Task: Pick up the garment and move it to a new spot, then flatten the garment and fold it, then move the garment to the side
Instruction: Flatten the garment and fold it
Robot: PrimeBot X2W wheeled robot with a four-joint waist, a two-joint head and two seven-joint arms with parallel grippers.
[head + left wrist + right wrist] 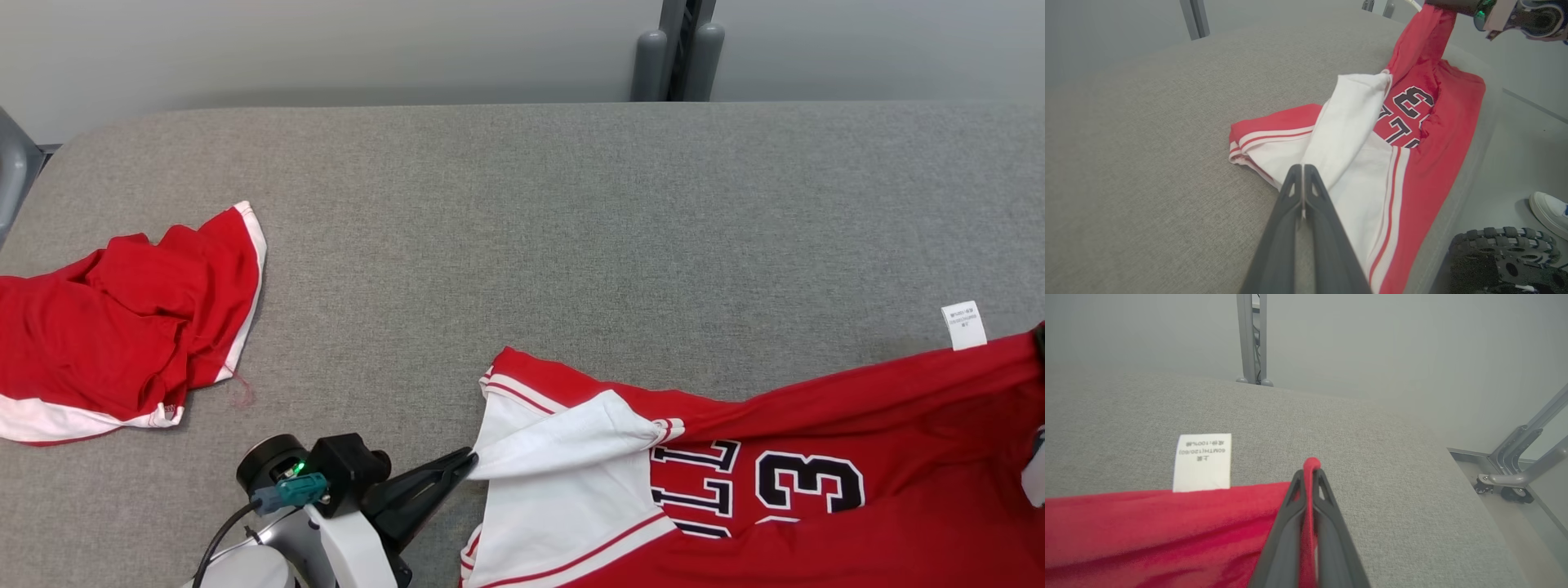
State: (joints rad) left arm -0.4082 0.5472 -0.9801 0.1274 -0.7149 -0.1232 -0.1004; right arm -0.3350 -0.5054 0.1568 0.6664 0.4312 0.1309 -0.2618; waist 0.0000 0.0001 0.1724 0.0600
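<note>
The grey fabric worktop (571,204) carries the red-and-white numbered jersey (816,425) along its near edge, toward the right corner, half-spread. My left jaws are pinched tight on its white flap, my right jaws on its red hem by the white care label (963,325). Folding looks under way, I judge; setting aside is not yet done.

Your shirt (898,408) runs off the bottom edge; you cannot read the tiny words on its tag (963,325).
</note>
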